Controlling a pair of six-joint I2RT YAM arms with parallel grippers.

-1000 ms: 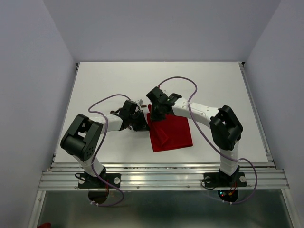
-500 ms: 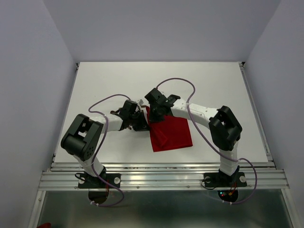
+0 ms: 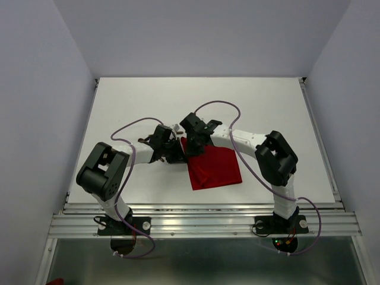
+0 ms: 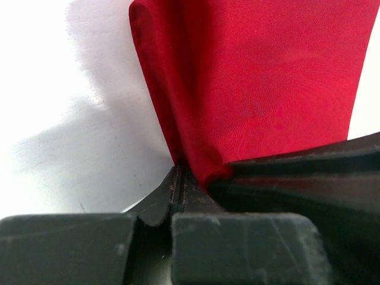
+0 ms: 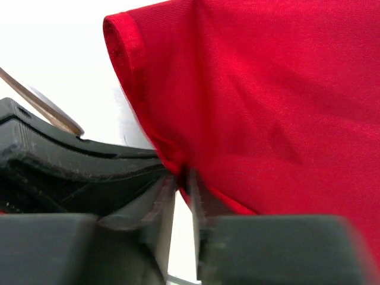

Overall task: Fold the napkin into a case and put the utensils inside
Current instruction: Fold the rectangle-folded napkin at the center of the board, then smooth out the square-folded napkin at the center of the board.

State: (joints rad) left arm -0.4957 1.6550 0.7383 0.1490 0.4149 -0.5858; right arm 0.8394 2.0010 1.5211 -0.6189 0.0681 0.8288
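While the napkin (image 3: 215,168) lies folded to a rough square on the surface (image 3: 267,113), both hands crowd its far-left corner. The left hand (image 3: 177,153) is clamped tight on the napkin's left edge, and the cloth bunches up out of its closed jaws in the left wrist view. That pinch seems meant to pin the layers so the fold does not spring apart. The right hand (image 3: 193,146), just beside it over the same corner, has its jaws a narrow slit apart. The hemmed fold rests at their mouth rather than squeezed, which reads as a let-go or a regrip. A wooden utensil (image 5: 50,113) lies on the surface just beyond that corner, outside the napkin, so the case is not yet formed or filled.
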